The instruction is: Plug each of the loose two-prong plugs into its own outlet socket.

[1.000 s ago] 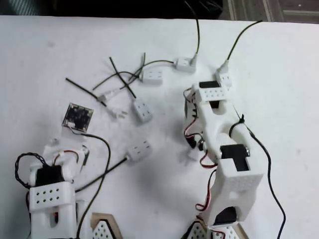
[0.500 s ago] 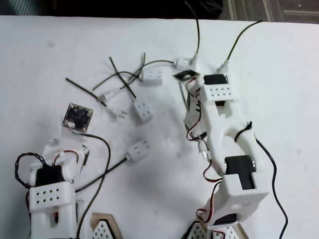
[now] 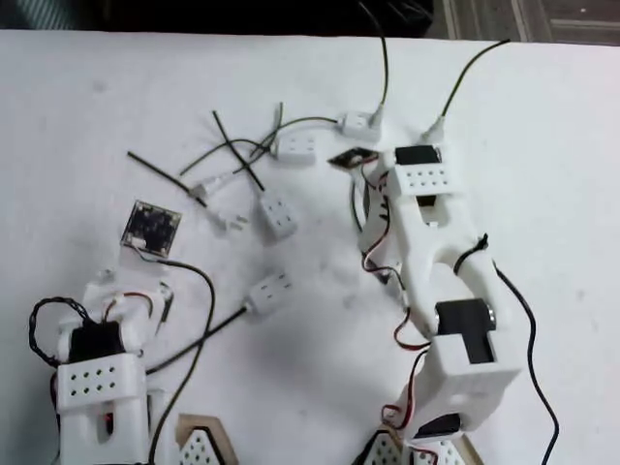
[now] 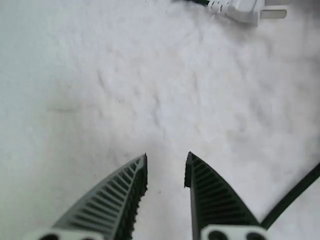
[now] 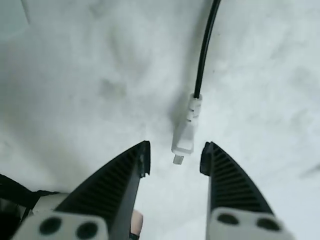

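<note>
Right claw [image 5: 176, 147] released, jaws spread, low over the surface [image 5: 90, 75]. White plug [image 5: 184, 136] lies flat between its tips, black cord [image 5: 205, 45] trailing away. Left claw [image 4: 166, 159] released too; second plug [image 4: 240, 9] lies well beyond it.

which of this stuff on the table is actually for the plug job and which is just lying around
For the job:
far socket
middle socket
near socket
loose two-prong plug
corded plug

Part of the left arm:
small circuit board
</note>
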